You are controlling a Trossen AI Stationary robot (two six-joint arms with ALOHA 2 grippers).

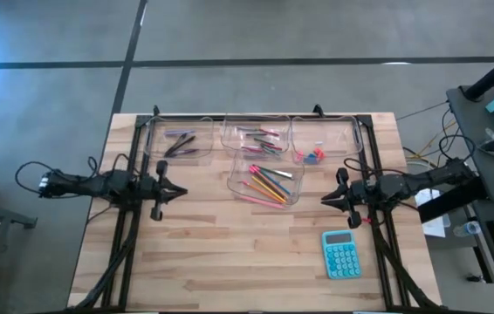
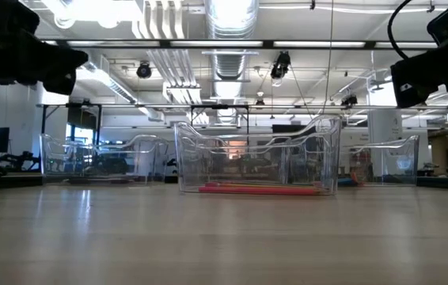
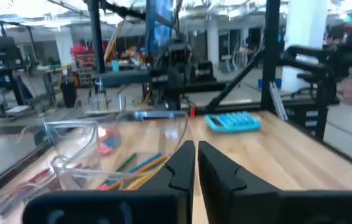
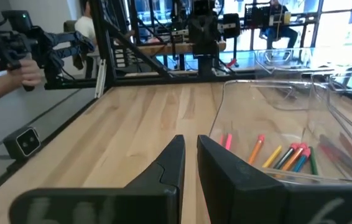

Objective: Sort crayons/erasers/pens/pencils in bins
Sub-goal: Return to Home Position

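Pencils lie binned — between both shut, empty jaws.

A teal calculator lies flat on the pale wooden worktop, near one corner. Off to one side, a person's hand grips a black handle.

A robotics lab: exposed ceiling ducts, equipment-laden workbenches behind the table

Wood table — four bins, teal calculator.
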